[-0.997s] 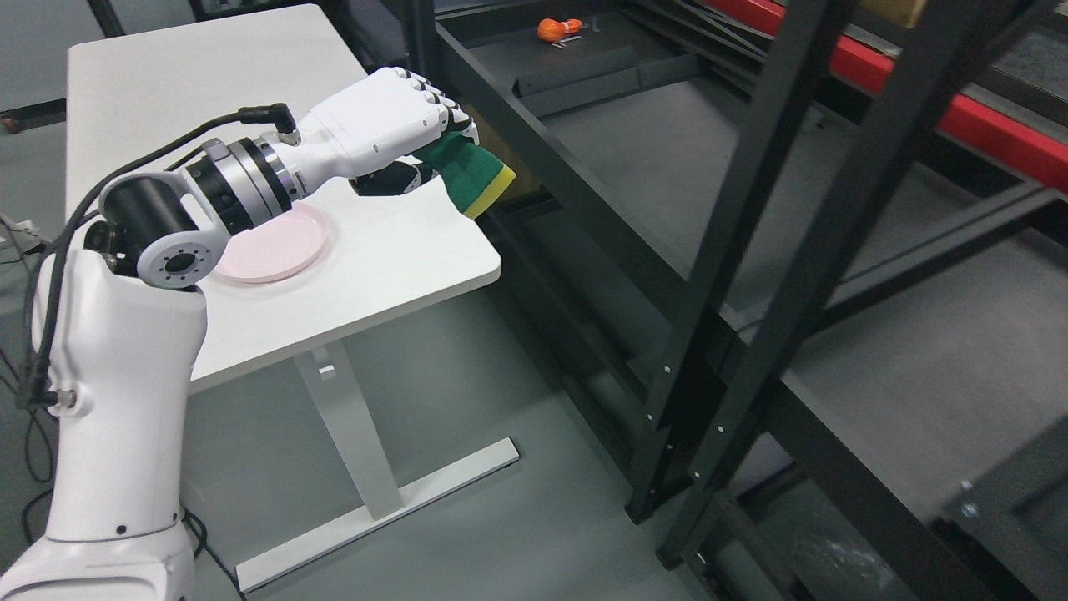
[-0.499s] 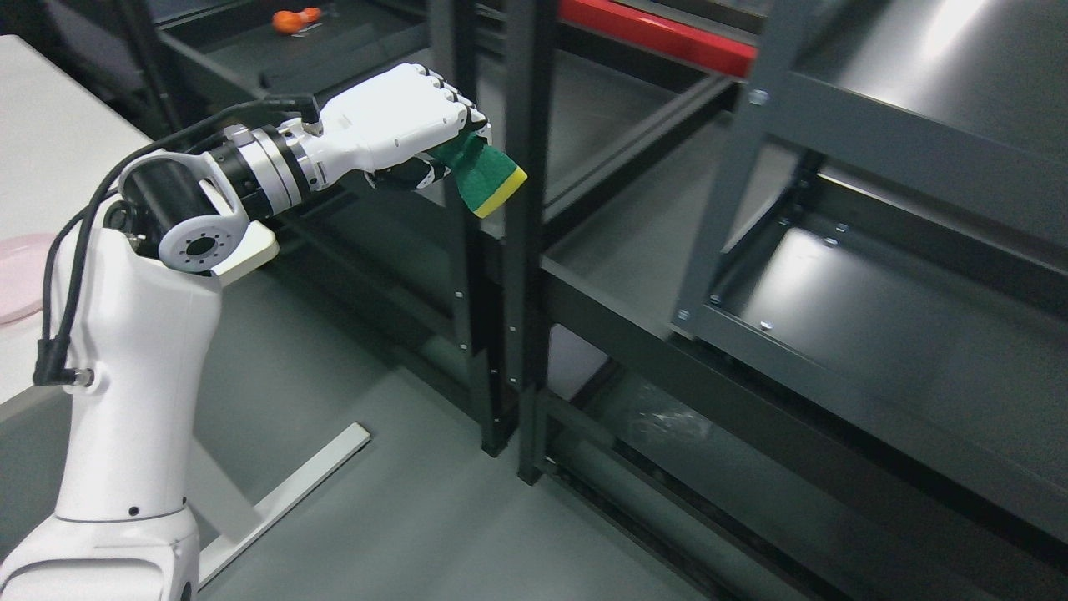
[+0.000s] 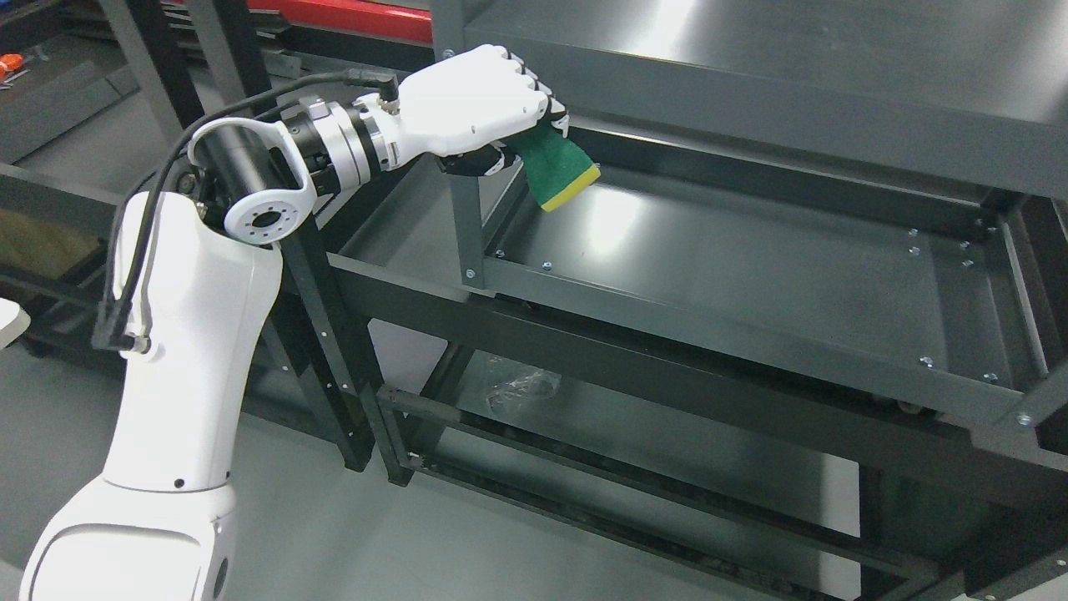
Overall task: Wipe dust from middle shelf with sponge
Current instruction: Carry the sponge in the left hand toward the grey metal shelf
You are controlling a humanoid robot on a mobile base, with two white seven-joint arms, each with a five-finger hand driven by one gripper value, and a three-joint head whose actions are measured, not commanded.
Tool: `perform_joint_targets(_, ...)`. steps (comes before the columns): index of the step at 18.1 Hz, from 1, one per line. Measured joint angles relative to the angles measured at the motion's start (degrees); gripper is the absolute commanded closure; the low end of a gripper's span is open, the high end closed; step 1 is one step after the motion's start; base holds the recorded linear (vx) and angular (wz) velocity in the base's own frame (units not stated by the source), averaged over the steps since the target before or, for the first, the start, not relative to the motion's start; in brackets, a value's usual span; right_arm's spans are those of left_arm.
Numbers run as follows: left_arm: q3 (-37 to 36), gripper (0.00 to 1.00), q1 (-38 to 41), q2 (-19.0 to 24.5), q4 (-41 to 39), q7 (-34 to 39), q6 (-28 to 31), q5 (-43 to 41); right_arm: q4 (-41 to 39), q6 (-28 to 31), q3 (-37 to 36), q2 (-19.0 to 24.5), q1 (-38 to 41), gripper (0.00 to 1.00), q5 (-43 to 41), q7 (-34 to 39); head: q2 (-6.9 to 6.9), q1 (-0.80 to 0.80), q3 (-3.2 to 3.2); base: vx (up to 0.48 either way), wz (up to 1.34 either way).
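Note:
My left hand (image 3: 501, 125) is curled shut on a green sponge with a yellow underside (image 3: 557, 167). The sponge hangs below the fist, held in the air in front of the left part of the dark grey middle shelf (image 3: 751, 267). It does not touch the shelf surface. A grey upright post (image 3: 467, 225) stands just left of and below the hand. My white left arm (image 3: 192, 334) rises from the lower left. The right hand is out of view.
A grey top shelf (image 3: 751, 92) is behind the hand. A black rack frame (image 3: 334, 334) stands in front of the grey shelf unit, with lower tiers beneath (image 3: 667, 451). A red beam (image 3: 350, 15) runs along the back left. Grey floor lies at the bottom left.
The whole view has swung right, from the white table to the grey shelf unit. My left hand has carried the sponge round to in front of the middle shelf's left end, still gripping it.

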Motion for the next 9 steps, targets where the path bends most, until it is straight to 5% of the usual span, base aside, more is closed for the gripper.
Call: perform_joint_targets(9,-5.9,0.88,-4.5,-2.6,0.3,-0.3,0.0,6.3,0.0,0.0,0.0,0.0,0.0,0.0,0.0,0.0,0.0,0.0,0.0,0.006,-0.08)
